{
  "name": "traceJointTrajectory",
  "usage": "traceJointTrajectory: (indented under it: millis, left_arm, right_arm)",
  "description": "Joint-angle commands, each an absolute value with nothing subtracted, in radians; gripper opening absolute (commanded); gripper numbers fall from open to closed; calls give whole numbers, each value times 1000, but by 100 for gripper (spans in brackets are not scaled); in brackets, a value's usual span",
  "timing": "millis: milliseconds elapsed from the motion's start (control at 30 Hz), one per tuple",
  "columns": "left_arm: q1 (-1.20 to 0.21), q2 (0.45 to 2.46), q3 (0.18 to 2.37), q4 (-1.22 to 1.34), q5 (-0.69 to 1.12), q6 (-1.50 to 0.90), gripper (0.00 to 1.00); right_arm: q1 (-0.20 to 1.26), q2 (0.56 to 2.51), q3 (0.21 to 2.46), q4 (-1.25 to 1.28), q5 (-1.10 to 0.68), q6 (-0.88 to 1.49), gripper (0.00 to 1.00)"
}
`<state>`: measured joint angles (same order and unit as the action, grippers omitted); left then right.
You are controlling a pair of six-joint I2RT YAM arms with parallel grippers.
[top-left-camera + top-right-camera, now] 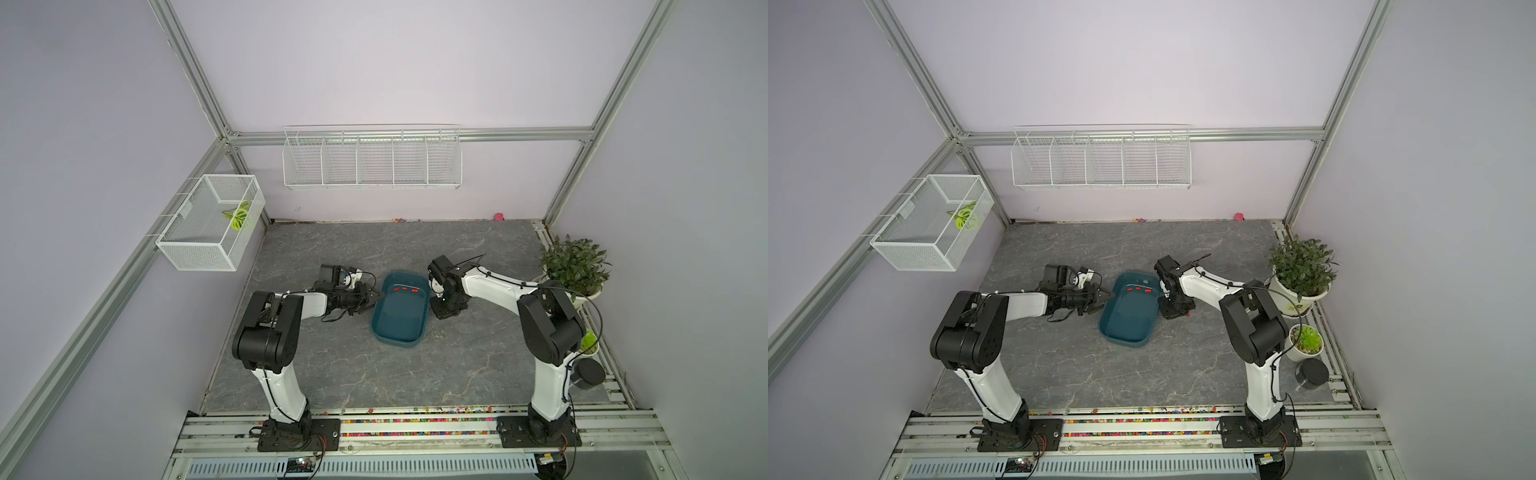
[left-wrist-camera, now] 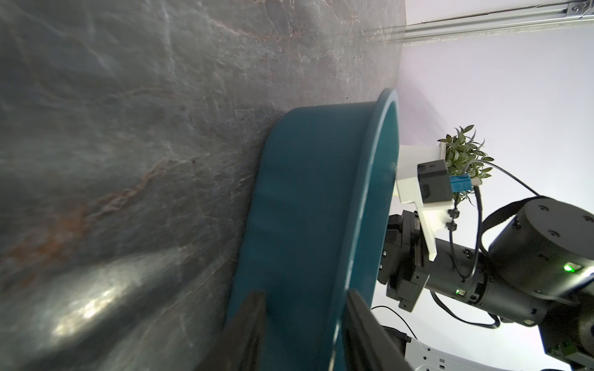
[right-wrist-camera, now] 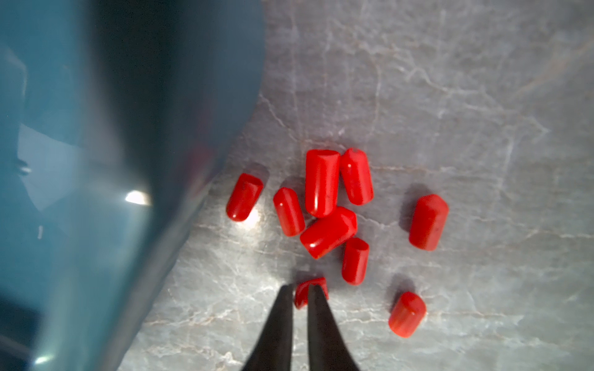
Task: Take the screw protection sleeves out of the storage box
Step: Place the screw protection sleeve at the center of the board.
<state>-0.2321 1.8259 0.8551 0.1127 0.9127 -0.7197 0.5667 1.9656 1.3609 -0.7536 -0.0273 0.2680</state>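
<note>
The dark teal storage box (image 1: 401, 328) stands mid-table between both arms. My left gripper (image 1: 376, 297) is shut on its left wall; in the left wrist view one finger (image 2: 247, 321) lies outside the wall (image 2: 305, 192) and the other inside. Three red screw protection sleeves (image 1: 404, 288) lie in the box's far end. Several more sleeves (image 3: 321, 183) lie on the table just right of the box (image 3: 80, 160). My right gripper (image 3: 301, 290) points down over them, jaws slightly apart. One sleeve (image 3: 300, 297) lies on the table at its tips, partly hidden by a finger.
A potted plant (image 1: 575, 266), a small succulent pot (image 1: 1306, 343) and a black cylinder (image 1: 588, 372) stand along the right edge. White wire baskets hang on the left wall (image 1: 212, 224) and back wall (image 1: 372, 160). Coloured beads (image 1: 415, 419) fill the front rail.
</note>
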Motion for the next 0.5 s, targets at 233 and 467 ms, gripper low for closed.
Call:
traceJointTrajectory:
  millis: [233, 467]
  left_arm:
    - [-240, 1841, 880, 98, 904, -690, 45]
    - [-241, 1840, 880, 97, 902, -689, 45]
  right_arm:
    - [560, 1910, 1374, -775, -23, 265, 28]
    - [560, 1831, 1375, -788, -14, 271, 33]
